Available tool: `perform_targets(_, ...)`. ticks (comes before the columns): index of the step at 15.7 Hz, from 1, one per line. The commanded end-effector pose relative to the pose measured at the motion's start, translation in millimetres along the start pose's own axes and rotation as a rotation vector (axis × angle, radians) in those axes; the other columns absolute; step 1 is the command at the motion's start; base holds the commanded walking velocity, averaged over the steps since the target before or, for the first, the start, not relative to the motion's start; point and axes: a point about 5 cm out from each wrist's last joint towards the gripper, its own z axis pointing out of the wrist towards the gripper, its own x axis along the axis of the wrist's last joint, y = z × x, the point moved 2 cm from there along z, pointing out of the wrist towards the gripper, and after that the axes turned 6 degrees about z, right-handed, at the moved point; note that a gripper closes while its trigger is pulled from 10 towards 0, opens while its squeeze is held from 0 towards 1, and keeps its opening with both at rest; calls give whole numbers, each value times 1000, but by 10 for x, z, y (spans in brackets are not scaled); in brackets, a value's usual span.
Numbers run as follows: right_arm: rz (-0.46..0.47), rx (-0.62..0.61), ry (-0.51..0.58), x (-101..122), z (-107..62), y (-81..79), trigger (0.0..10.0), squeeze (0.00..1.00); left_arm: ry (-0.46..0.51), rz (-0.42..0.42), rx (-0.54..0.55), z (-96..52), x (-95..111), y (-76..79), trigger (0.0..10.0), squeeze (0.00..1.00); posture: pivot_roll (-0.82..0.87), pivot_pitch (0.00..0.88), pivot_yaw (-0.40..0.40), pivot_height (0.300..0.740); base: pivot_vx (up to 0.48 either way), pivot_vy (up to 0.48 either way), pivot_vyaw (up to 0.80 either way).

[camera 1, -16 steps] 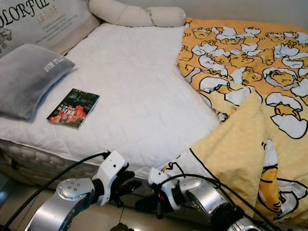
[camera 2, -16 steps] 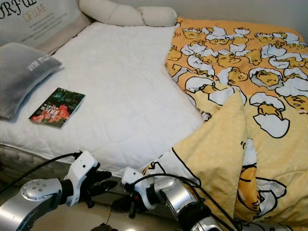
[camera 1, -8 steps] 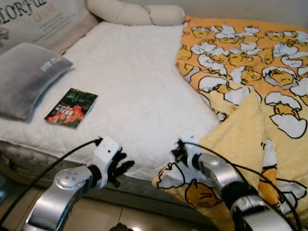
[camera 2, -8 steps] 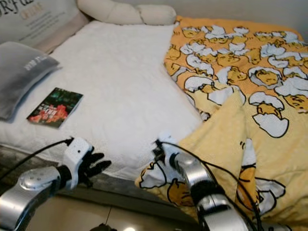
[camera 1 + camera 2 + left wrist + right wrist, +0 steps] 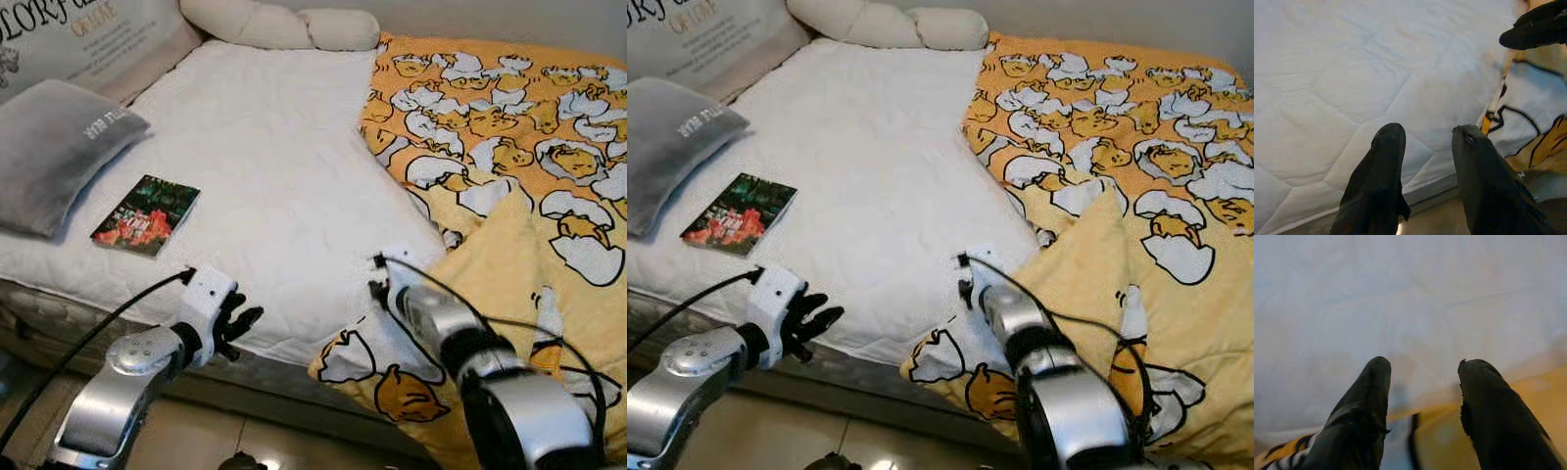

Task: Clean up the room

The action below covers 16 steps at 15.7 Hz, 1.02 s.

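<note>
Crumpled yellow-orange duvet with a cartoon egg print (image 5: 509, 186), spread over the right half of the bed and spilling off the near edge, one corner folded back to a paler dotted underside. Right gripper (image 5: 1422, 406) reaching in at that near edge, black fingers apart, poised above the seam where duvet meets white quilted mattress cover (image 5: 284, 166); contact with the cloth hard to judge, the wrist view being blurred. Left gripper (image 5: 1427, 161) low at the mattress's front edge, fingers likewise apart, holding nothing, just beside the duvet's hanging corner.

Further out on the mattress cover: a small paperback book with a dark green and red cover (image 5: 147, 215), lying flat, near a grey velvety pillow (image 5: 59, 152) with small white lettering too small to read. Behind, a pale printed cushion (image 5: 88, 39) showing part of a word, "LORFUL", and a cream bolster (image 5: 284, 24) against the wall. Below the bed, glossy tiled floor (image 5: 196, 450).
</note>
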Motion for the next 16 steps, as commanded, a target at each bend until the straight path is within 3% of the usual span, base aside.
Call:
perform_targets(1, -2, -50, 8, 106, -5, 33, 10000, 1000, 15, -2, 7, -47, 46, -12, 10000, 1000, 160, 0, -34, 740, 0, 0, 0)
perform_targets(3, -7, -108, -12, 195, -14, 56, 10000, 1000, 14, 17, -6, -92, 62, 22, 10000, 1000, 178, 0, -45, 740, 0, 0, 0)
perform_targets(4, 6, -103, -39, 194, -15, 26, 10000, 0, 8, 21, -6, -128, 54, 28, 10000, 1000, 182, 0, -47, 740, 0, 0, 0)
perform_targets(5, -15, -128, -86, 148, -20, 37, 10000, 0, -3, 25, 0, -174, 40, 31, 10000, 1000, 191, 0, -52, 740, 0, 0, 0)
perform_targets(7, 46, -164, -141, 35, -26, 74, 10000, 0, -17, 24, 3, -232, 24, 42, 10000, 1000, 202, 0, -58, 740, 0, 0, 0)
perform_targets(8, 46, -206, -163, -30, -32, 123, 10000, 0, -24, 24, 4, -265, 17, 57, 10000, 925, 204, 0, -60, 740, 0, 0, 0)
perform_targets(9, 54, -230, -174, -66, -37, 155, 10000, 0, -28, 22, 3, -288, 17, 76, 10000, 576, 204, 0, -64, 740, 0, 0, 0)
perform_targets(10, 60, -249, -186, -106, -41, 177, 10000, 0, -32, 19, 2, -298, 13, 88, 10000, 525, 204, 0, -65, 740, 0, 0, 0)
perform_targets(11, 72, -283, -225, -227, -53, 215, 10000, 0, -39, 14, -1, -307, 3, 119, 10000, 353, 203, 0, -69, 740, 0, 0, 0)
perform_targets(13, 111, -291, -258, -348, -60, 232, 10000, 0, -42, 12, -4, -315, 8, 145, 10000, 298, 213, 4, -72, 740, 0, 0, 0)
perform_targets(14, 214, -288, -288, -487, -68, 245, 8118, 0, -42, 12, -4, -320, 23, 157, 10000, 251, 226, 23, -70, 740, 0, 0, 0)
perform_targets(15, 262, -273, -292, -518, -66, 231, 8196, 0, -41, 12, -4, -336, 35, 160, 10000, 153, 237, 38, -67, 740, 0, 0, 0)
perform_targets(16, 289, -262, -291, -530, -64, 220, 8196, 0, -40, 12, -3, -344, 41, 162, 10000, 153, 237, 38, -67, 740, 0, 0, 0)
